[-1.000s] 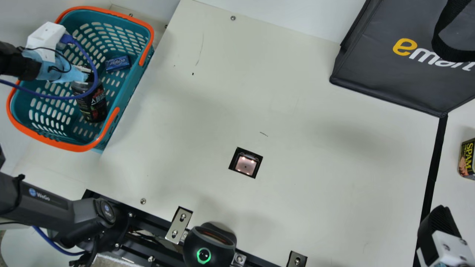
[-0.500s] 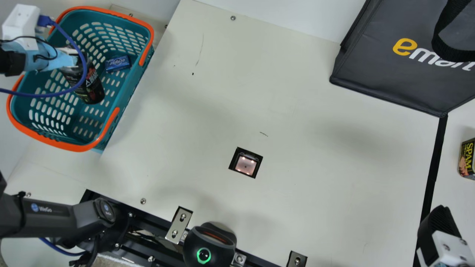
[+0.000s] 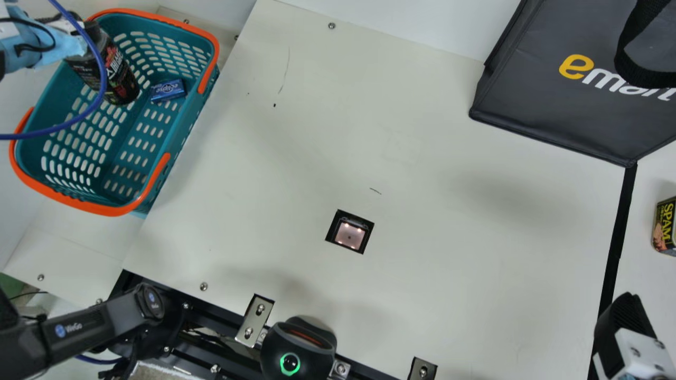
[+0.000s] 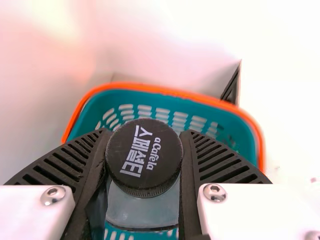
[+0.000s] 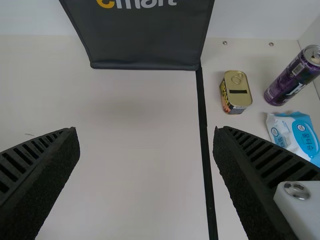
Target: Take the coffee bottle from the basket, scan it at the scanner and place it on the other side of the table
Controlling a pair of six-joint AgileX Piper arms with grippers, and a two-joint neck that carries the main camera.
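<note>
At the upper left of the main view, my left gripper [image 3: 79, 37] holds the dark coffee bottle [image 3: 115, 74], tilted, over the far part of the teal basket [image 3: 193, 113]. In the left wrist view both fingers of the left gripper [image 4: 144, 165] press on the neck of the coffee bottle [image 4: 144, 155] just below its black cap. The square scanner window [image 3: 349, 235] lies in the middle of the table. My right gripper [image 3: 623, 316] is at the lower right of the main view; in the right wrist view the right gripper [image 5: 146, 150] has its fingers wide apart, nothing between them.
A blue box [image 3: 168, 91] lies in the basket. A dark bag [image 3: 570, 95] stands at the back right. Beyond the black tape line are a small can [image 5: 236, 92], a purple can [image 5: 294, 76] and a blue-white pack [image 5: 295, 134].
My left gripper has risen and moved toward the back left with the coffee bottle, which has left its lower place in the basket. The right arm has kept still.
</note>
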